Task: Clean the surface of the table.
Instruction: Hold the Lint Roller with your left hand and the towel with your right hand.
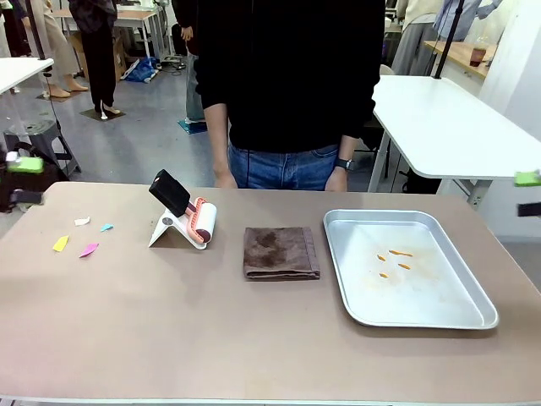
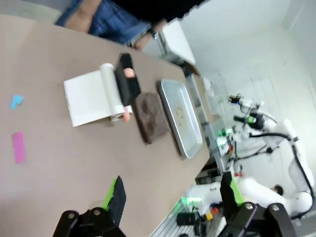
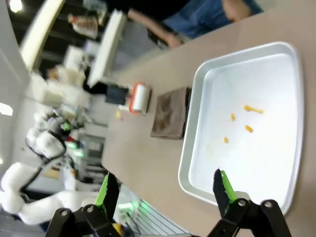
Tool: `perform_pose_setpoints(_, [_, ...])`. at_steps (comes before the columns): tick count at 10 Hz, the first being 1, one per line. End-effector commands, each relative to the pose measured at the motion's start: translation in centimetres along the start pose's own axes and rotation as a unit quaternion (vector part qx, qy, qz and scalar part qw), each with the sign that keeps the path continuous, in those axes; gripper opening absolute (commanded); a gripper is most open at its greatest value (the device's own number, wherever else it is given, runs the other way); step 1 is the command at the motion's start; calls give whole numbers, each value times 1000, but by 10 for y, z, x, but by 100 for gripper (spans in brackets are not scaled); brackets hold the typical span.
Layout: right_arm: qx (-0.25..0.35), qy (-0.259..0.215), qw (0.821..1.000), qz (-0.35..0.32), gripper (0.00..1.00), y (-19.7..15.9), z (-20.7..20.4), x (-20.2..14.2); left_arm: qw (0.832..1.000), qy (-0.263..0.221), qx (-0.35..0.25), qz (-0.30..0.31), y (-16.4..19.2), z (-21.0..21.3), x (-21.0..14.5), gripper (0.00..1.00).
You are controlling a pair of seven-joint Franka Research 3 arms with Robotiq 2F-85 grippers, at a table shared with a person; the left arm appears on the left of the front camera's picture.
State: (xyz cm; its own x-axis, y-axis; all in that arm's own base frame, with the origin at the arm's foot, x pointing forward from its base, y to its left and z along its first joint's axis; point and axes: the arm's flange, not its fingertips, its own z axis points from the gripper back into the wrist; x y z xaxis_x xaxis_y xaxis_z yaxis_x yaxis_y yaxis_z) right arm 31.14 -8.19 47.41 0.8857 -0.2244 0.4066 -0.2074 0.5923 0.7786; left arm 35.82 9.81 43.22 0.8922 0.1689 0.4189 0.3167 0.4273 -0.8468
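The taupe-brown table (image 1: 211, 330) carries small paper scraps at its left: yellow (image 1: 60, 244), pink (image 1: 89, 249), white (image 1: 82, 221) and cyan (image 1: 106, 227). A lint roller (image 1: 188, 220) with a black handle leans on a white stand. A folded brown cloth (image 1: 281, 252) lies at the middle. My left gripper (image 1: 25, 180) hangs open past the table's left edge, holding nothing. My right gripper (image 1: 528, 193) hangs open past the right edge. The left wrist view has open fingers (image 2: 116, 197) above the table (image 2: 59, 168), with the roller (image 2: 121, 86) and cloth (image 2: 150, 117) beyond.
A shiny metal tray (image 1: 423, 220) with a few orange bits sits at the right; the right wrist view looks down on its rim (image 3: 195, 98) between open fingertips (image 3: 108, 190). A person in a black top stands at the far edge. A white table (image 1: 456, 127) stands behind right.
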Motion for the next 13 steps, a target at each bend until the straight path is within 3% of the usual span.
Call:
perform_pose_setpoints(1, [-34, 29, 997, 55, 100, 55, -51, 2, 996, 77, 47, -17, -27, -31, 37, 100])
perform_pose_setpoints(3, [-69, 84, 985, 134, 100, 105, -111, 11, 982, 161, 97, -29, -50, -69, 84, 100])
perform_pose_setpoints(5, [-131, 139, 961, 201, 100, 142, -186, 12, 960, 232, 155, -2, -58, -98, 126, 100])
perform_pose_setpoints(7, [-166, 176, 944, 225, 100, 154, -244, 14, 952, 241, 186, 38, -52, -121, 152, 100])
perform_pose_setpoints(10, [-217, 183, 951, 124, 100, 130, -336, 9, 952, 204, 213, 79, -26, -153, 159, 100])
perform_pose_setpoints(12, [-272, 178, 945, 41, 100, 111, -385, -2, 947, 218, 222, 78, -15, -156, 153, 100])
perform_pose_setpoints(13, [-271, 167, 947, 28, 100, 105, -398, -4, 949, 214, 221, 70, -15, -159, 150, 100])
